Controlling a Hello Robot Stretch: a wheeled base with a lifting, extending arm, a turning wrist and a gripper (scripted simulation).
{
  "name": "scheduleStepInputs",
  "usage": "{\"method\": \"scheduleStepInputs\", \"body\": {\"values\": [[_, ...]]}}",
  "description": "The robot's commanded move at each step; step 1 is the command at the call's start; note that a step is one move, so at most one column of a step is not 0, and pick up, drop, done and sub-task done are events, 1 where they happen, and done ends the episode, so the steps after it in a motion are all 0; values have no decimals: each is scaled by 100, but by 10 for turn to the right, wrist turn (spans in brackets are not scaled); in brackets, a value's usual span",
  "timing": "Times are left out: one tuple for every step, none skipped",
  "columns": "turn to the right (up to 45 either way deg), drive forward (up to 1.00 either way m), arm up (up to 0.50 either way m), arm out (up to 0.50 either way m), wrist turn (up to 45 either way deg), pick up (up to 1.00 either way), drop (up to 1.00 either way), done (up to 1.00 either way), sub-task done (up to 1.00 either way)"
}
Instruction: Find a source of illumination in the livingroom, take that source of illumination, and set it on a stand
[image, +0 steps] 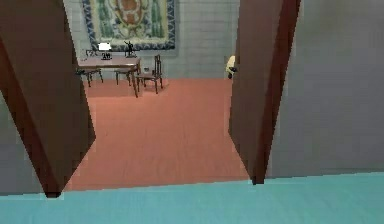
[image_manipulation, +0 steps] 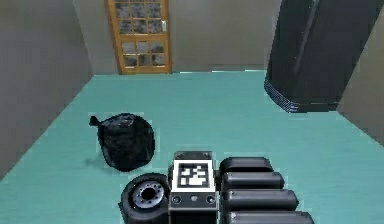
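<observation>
Searching looks barely begun: a small white thing (image: 105, 47), perhaps the light source, sits on the far table (image: 120, 65) at left. The claw (image_manipulation: 146, 197) gives away neither its state nor any load. Taking and placing remain.

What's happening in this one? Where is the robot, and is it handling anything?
The robot stands on a teal floor facing a doorway into a red-floored room. At that room's far wall is a table with chairs. On it sits a small white thing, possibly a lamp. In the arm side view the gripper sits near a black bag on the floor. I cannot tell whether it holds anything.
</observation>
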Motion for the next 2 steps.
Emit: {"method": "scheduleStepInputs", "body": {"values": [[-30,0,0,0,0,0,0,0,0],[0,15,0,0,0,0,0,0,0]]}}
